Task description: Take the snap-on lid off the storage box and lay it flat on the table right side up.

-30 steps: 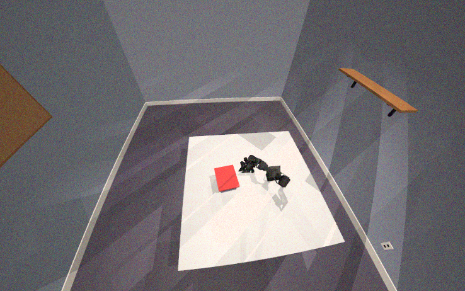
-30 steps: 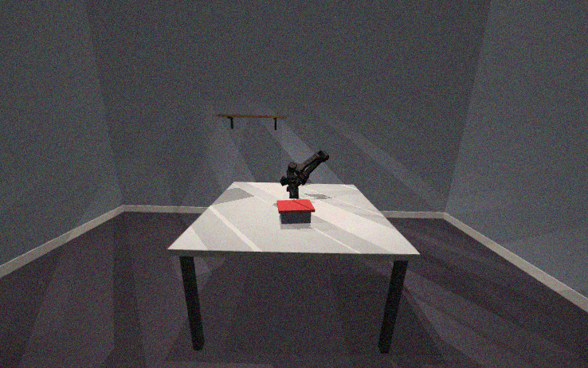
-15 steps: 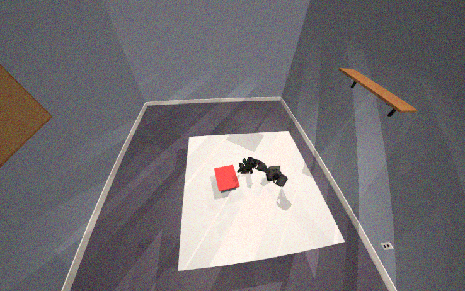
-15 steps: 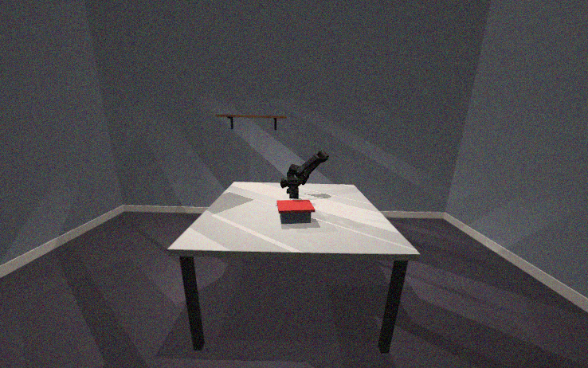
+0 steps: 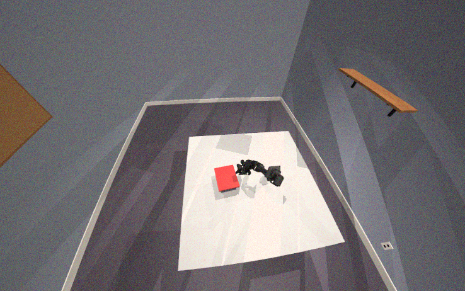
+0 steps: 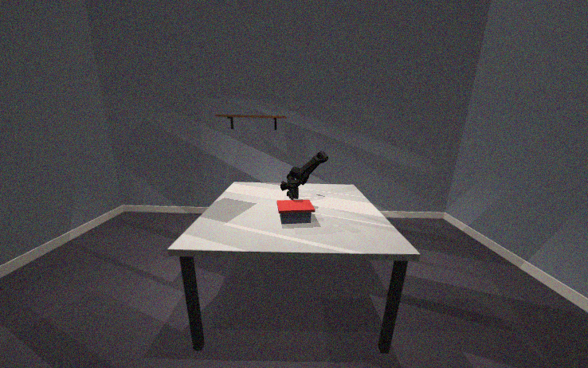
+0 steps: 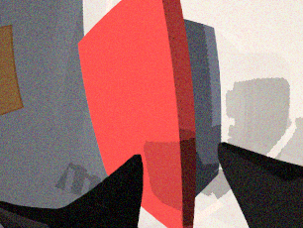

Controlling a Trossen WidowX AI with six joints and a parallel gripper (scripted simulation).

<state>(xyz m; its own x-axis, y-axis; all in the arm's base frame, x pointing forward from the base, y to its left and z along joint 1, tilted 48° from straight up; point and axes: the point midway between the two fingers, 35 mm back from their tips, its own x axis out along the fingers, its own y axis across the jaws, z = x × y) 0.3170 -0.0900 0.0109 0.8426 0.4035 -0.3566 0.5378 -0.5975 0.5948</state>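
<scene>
The red lid point(image 5: 225, 177) point(image 6: 295, 205) point(image 7: 134, 89) sits flat on the dark grey-blue storage box point(image 6: 295, 216) point(image 7: 203, 89). The box stands on the white table point(image 5: 260, 223) point(image 6: 243, 240). My gripper point(image 5: 237, 172) point(image 6: 292, 197) point(image 7: 180, 155) is part-way open and empty, at the lid's edge nearest the arm's base. In the wrist view one fingertip appears over the lid's top face and the other beyond its rim, on the box's side. The views do not show clearly whether either finger touches the lid.
The arm's base point(image 5: 274, 169) stands on the table to the right of the box in the top view. A wooden shelf point(image 5: 378, 91) point(image 6: 250, 116) is on the wall, away from the table. A brown panel point(image 5: 20, 116) point(image 7: 7, 69) is at the left edge.
</scene>
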